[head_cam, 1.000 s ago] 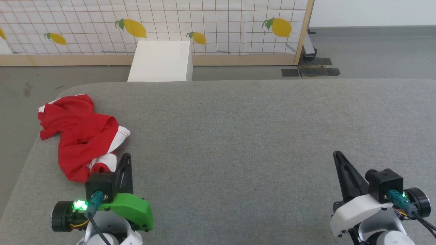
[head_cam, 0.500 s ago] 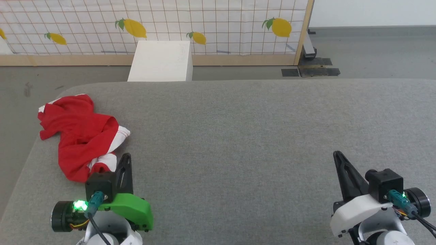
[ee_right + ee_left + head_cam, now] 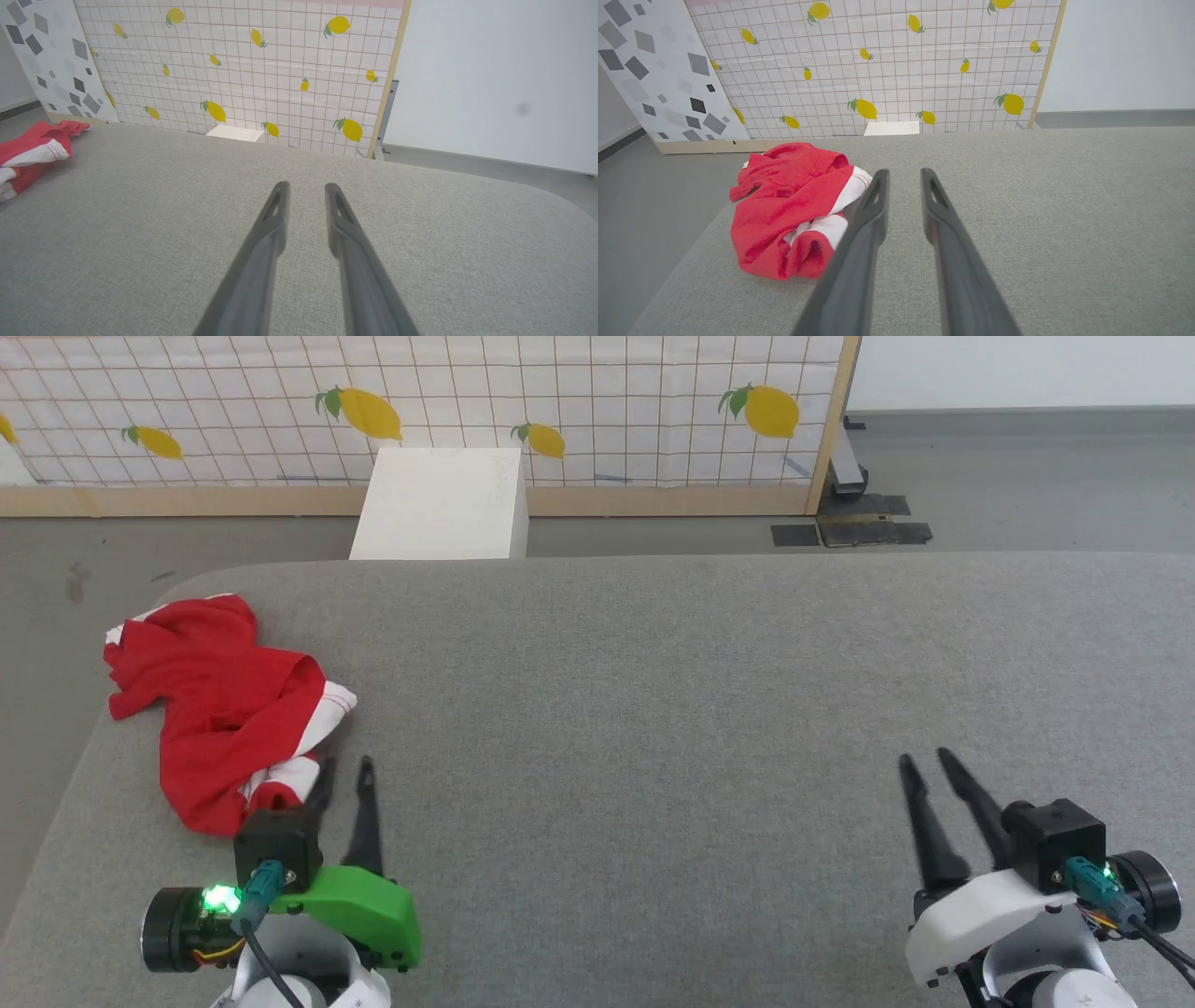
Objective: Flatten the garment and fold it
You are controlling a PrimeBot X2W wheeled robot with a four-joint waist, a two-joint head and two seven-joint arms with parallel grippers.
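From the head view, a table (image 3: 653,709) covered in grey fabric with rounded corners stands on a grey floor (image 3: 1027,476). Beyond its far edge stand a white box (image 3: 439,504) and a wood-framed screen (image 3: 560,401) with a grid and lemon print. The garment (image 3: 224,709) lies crumpled near the table's far left corner, red with white patches at its near side. The left gripper (image 3: 345,767) sits just beside the garment's near end, and the right gripper (image 3: 924,758) is by the near right corner, well apart from the cloth. Each has its jaws parted by a narrow gap and holds nothing; half a second ago each pair was closed together.

The left wrist view shows the left gripper (image 3: 903,173) above bare fabric with the garment (image 3: 789,205) just to its left, and a pale panel (image 3: 658,70) with grey shapes beside the screen.

The right wrist view shows the right gripper (image 3: 306,186) over bare table, the garment (image 3: 32,149) at the far left edge, and a plain white wall (image 3: 490,70) right of the screen.
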